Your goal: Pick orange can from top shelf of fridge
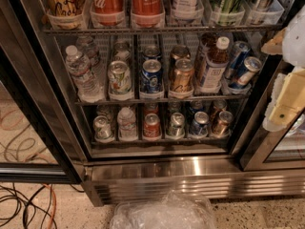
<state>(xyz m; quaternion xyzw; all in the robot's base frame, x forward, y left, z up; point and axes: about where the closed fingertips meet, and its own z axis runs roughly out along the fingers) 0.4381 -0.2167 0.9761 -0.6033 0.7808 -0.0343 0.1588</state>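
The orange can point(63, 1) stands at the far left of the top shelf point(190, 28) in a clear plastic tray; only its lower part with black script shows, and its lid is cut off by the frame's top edge. Two red Coca-Cola cans point(108, 3) stand right beside it. My gripper point(285, 99), pale cream and white, is at the right edge of the view in front of the fridge's point(190, 175) right door frame. It is far right of and below the orange can and holds nothing that I can see.
Bottles and tall cans point(224, 1) fill the rest of the top shelf. The two lower wire racks hold short cans point(151, 75) and water bottles point(82, 73). The open glass door point(28, 128) stands at left, with cables point(24, 204) on the floor. Crumpled clear plastic point(162, 214) lies at bottom centre.
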